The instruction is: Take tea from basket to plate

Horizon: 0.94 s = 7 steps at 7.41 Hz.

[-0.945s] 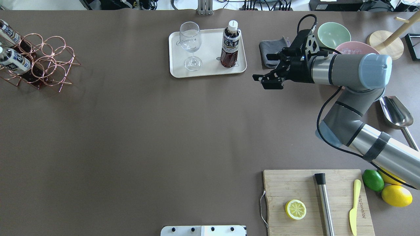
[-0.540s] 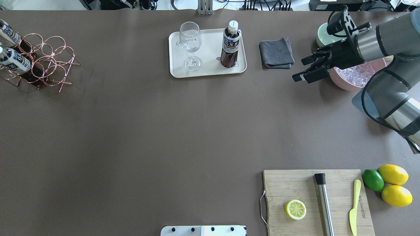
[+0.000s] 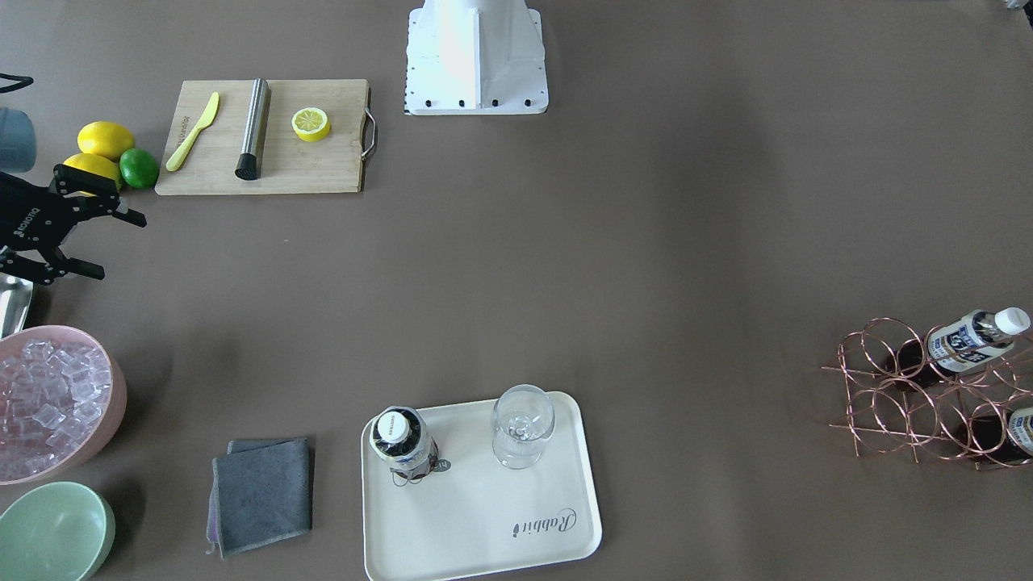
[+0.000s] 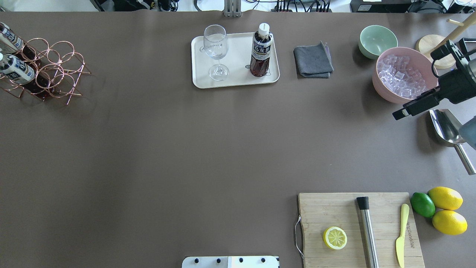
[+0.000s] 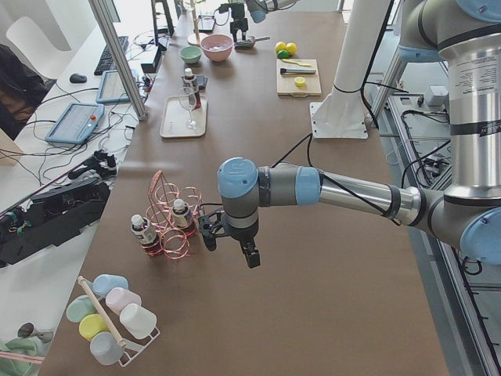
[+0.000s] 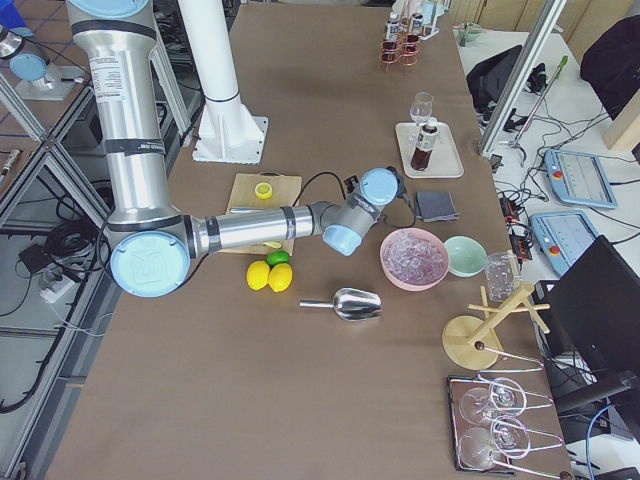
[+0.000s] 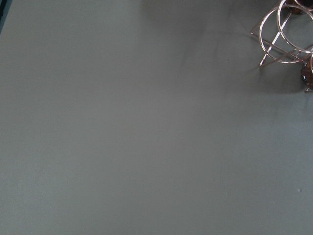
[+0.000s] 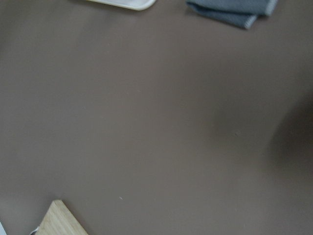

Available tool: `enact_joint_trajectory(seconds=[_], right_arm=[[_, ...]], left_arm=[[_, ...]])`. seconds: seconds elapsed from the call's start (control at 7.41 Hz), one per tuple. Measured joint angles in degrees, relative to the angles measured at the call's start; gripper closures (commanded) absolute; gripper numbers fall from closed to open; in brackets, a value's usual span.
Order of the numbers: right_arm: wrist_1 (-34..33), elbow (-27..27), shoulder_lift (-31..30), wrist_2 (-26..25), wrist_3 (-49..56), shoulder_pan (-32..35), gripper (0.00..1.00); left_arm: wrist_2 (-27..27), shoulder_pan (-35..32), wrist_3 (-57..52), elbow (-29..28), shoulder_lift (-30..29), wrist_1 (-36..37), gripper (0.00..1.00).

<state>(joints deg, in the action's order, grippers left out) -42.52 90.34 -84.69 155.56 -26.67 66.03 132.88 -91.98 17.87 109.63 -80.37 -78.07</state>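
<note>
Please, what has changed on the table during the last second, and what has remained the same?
The right claw, open and empty, drew back from near the plate to beside the pink bowl. Nothing was taken or released. The tea stays upright on the plate by the glass; the basket keeps its two bottles.

brown table (image 4: 186,149) before me, wire basket (image 4: 44,69) far left, cream plate (image 4: 240,56) far centre, grey cloth (image 4: 313,61), green bowl (image 4: 378,40), pink bowl (image 4: 383,91), steel scoop (image 4: 448,128) on my right, cutting board (image 4: 319,212), lemons (image 4: 445,198), lime (image 4: 422,204) nearer
</note>
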Motion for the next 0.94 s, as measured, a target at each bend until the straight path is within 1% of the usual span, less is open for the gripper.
enact_joint_trajectory(seconds=[0.14,0.27,0.4,0.68,0.94], right_arm=[[-0.54,0.03,-4.02,0.51,0.01,0.48,0.00],[-1.01,-0.20,-6.61,0.63,0.07,0.74,0.00],[-2.59,-0.27,-7.57,0.73,0.13,1.27,0.00],[-6.25,-0.11,-3.99,0.88,0.62,3.75,0.00],[-7.96,-0.47,-1.61,-1.35,1.92,7.02,0.00]], left_arm=[[0.20,0.75,-0.48,-0.59,0.81,-3.46,0.01],[0.30,1.30,-0.70,-1.22,1.36,-6.39,0.01],[0.34,1.57,-1.08,-1.65,1.64,-8.17,0.01],[0.43,1.65,-5.06,-2.27,1.77,-9.08,0.01],[0.45,1.64,-7.30,-2.51,1.79,-9.01,0.01]])
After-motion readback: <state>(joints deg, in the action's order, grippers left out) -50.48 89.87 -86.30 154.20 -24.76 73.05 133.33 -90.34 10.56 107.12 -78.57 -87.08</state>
